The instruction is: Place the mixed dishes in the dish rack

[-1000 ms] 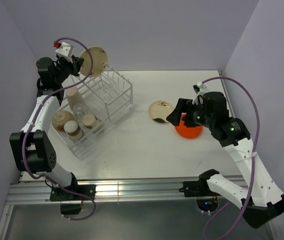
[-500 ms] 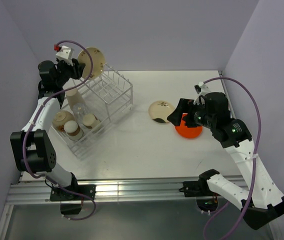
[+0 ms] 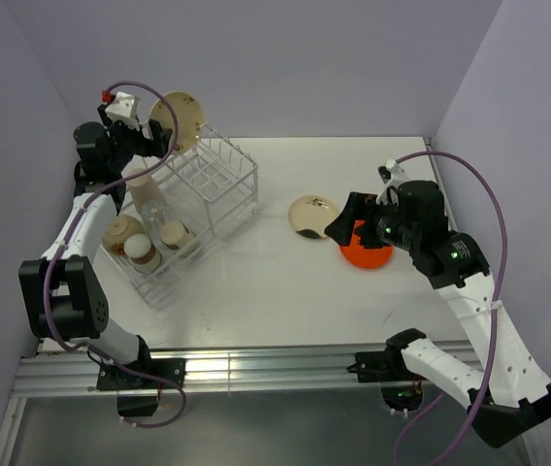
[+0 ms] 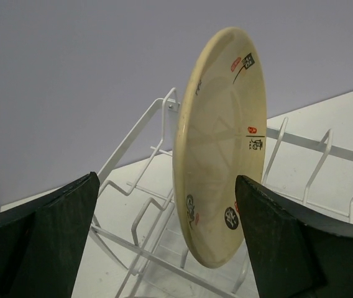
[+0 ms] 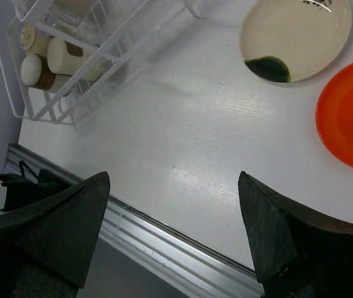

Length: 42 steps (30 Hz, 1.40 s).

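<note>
Now, your left gripper point(image 4: 166, 180) stands wide, its fingers clear on either side of a cream plate point(image 4: 223, 149) set on edge in the dish rack point(image 3: 219, 180). Your right gripper point(image 5: 173, 180) gapes wide, holding nothing, over the table point(image 5: 183, 143). The orange plate point(image 5: 350, 115) and a second cream plate point(image 5: 296, 37) lie flat nearby.

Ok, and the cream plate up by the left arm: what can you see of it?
The cream plate is round, glossy and ceramic-looking, with small dark and red motifs on its face. It stands on edge, nearly upright, its lower rim down among the wires at the far corner of the dish rack. The left gripper is open, with its fingers on either side of the plate. One is clear of it, the other too close to judge contact.
</note>
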Each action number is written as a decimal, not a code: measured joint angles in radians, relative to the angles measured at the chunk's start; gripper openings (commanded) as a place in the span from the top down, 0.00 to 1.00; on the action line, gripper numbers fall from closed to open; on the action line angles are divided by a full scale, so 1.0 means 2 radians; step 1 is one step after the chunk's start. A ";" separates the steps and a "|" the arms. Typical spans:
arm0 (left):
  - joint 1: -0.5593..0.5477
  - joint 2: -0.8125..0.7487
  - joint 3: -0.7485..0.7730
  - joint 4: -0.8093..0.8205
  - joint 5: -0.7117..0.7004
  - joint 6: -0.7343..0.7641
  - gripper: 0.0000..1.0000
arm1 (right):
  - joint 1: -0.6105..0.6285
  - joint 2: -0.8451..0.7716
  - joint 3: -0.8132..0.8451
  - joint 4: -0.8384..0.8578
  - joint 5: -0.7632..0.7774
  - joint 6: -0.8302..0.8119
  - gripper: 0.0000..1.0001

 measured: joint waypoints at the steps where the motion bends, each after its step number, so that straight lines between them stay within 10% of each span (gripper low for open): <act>1: 0.000 -0.003 -0.001 0.001 -0.003 -0.001 0.01 | 0.000 -0.001 0.000 0.000 -0.001 0.000 0.09; 24: 0.012 -0.187 -0.099 -0.073 -0.101 -0.049 0.01 | -0.039 0.007 -0.103 0.036 0.001 0.069 0.10; 42: 0.013 -0.463 -0.184 -0.285 -0.120 -0.272 0.01 | -0.013 0.118 -0.300 0.358 0.046 0.322 0.27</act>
